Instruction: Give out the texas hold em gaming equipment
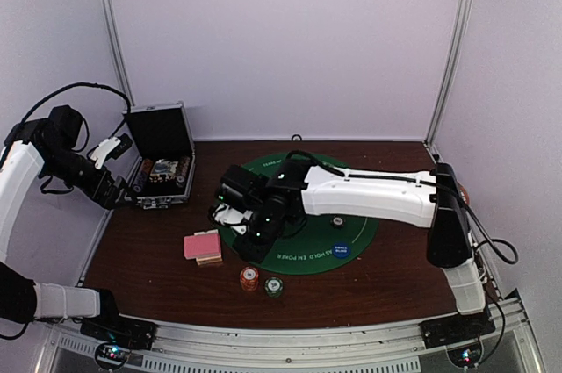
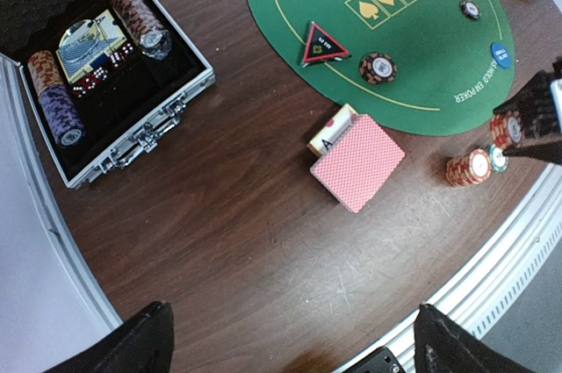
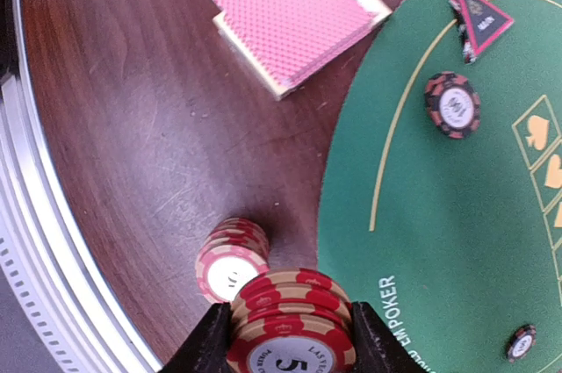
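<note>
Logging right hand [image 3: 291, 345] clenched on a stack of red-and-cream chips [image 3: 290, 316], fingers [image 3: 206, 347] pressed to both sides. Placing this stack at the near side of the table [image 3: 132, 171], just off the edge of the green felt mat [image 3: 457, 215]; lifted clear of the table. Noting a pink-white chip stack [image 3: 230, 261] standing on the wood just beside the gripped one; contact between them unclear. Spotting a green chip stack [image 1: 274, 286] close by in the top view. Seeing pink-backed card deck [image 3: 290, 13] farther out on the wood beside the mat, upper cards lying askew of the lower ones. Recording on the mat: red triangle [image 3: 481, 15], a single orange-and-black chip [image 3: 452, 105] near it, a small dark chip [image 3: 521, 342], blue marker disc [image 2: 500, 55] by the printed rim. Finding left hand [image 2: 290, 325] released, fingers wide apart, nothing between them, raised over the table's left side. Locating open black case [image 2: 114, 83] at far left, well apart from the deck, chip rolls and dice inside.
</note>
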Robot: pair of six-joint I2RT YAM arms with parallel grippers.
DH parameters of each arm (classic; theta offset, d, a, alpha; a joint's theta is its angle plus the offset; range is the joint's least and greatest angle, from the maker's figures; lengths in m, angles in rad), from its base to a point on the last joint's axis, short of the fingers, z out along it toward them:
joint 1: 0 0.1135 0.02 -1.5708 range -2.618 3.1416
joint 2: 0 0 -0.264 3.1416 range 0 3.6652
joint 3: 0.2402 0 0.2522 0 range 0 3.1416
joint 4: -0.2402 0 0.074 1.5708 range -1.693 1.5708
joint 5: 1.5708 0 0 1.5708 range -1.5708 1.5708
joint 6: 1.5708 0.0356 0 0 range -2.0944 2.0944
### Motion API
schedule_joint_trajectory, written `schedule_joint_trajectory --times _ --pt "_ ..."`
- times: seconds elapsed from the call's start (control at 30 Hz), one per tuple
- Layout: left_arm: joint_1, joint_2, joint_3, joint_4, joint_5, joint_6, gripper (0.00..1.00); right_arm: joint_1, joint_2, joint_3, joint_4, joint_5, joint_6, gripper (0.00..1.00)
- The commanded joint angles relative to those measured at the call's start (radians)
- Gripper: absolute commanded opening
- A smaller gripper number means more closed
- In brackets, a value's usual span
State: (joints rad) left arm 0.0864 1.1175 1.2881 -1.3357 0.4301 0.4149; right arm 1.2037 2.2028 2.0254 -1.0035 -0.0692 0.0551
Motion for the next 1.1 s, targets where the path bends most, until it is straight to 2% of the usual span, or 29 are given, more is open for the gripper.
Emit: schedule_joint_trajectory --times 0.0,0.3,0.57,0.8,1.07 --pt "0.006 -0.013 0.025 0.002 0.001 0.012 0.98 -0.073 -0.085 0.052 -0.033 0.044 0.005 0.37" --pt "0.006 -0.012 0.023 0.002 0.003 0.012 0.97 -0.340 -0.020 0.108 -0.009 0.132 0.026 0.29" --pt "0.006 -0.003 0.021 0.002 0.003 0.009 0.98 -0.549 0.176 0.282 0.027 0.166 0.044 0.29" --pt "0.006 0.005 0.022 0.002 -0.001 0.011 0.98 -0.656 0.312 0.373 0.064 0.171 0.084 0.28" --pt "0.006 0.014 0.019 0.001 -0.009 0.018 0.97 -0.702 0.394 0.417 0.075 0.141 0.089 0.30"
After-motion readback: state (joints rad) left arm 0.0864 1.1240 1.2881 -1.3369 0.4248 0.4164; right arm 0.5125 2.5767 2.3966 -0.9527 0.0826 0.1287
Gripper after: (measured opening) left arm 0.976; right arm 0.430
